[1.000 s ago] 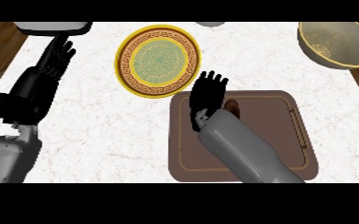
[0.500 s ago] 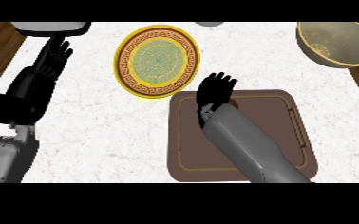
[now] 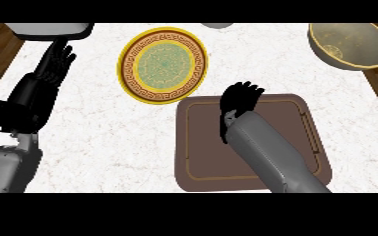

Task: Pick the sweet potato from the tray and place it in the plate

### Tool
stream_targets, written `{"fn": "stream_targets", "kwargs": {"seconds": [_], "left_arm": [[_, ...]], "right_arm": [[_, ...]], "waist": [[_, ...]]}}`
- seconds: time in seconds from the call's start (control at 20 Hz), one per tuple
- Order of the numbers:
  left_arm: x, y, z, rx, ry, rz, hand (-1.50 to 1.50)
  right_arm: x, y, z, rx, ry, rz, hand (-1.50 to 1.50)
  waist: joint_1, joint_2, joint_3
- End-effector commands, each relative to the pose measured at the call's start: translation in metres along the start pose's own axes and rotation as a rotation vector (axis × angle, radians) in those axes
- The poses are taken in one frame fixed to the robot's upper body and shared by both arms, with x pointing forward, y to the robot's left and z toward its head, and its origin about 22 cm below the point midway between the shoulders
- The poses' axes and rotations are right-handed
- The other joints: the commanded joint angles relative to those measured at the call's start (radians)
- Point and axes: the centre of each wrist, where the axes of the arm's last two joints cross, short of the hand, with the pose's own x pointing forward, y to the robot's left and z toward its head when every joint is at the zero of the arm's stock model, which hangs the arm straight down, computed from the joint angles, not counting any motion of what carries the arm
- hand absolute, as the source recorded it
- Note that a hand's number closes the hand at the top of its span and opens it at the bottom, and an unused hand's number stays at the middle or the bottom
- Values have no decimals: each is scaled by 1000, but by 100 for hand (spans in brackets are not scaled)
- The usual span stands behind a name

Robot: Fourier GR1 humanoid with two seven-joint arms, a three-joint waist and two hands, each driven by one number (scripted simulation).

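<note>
The sweet potato is not showing anywhere; judging from the pose, it is probably lying hidden under the right robot hand [image 3: 240, 99], which is hanging over the far edge of the brown tray [image 3: 199, 145], so its long axis cannot be told. This hand's fingers are curling downward, but whether they are pinching anything is not visible. The plate [image 3: 162, 64] is lying just beyond the tray's far-left corner, and the left robot hand [image 3: 55, 65] is resting with spread fingers near the surface's left edge.
</note>
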Motion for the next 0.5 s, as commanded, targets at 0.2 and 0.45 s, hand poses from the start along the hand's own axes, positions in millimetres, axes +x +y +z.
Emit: {"fn": "stream_targets", "kwargs": {"seconds": [0.2, 0.45], "left_arm": [[-4, 4, -2, -17, -11, -6, 0], [11, -3, -3, 0, -5, -17, 0]], "right_arm": [[-15, 0, -16, 76, 219, 87, -150], [-21, 50, -9, 124, 255, 97, -150]], "waist": [[5, 10, 1], [0, 4, 2]]}}
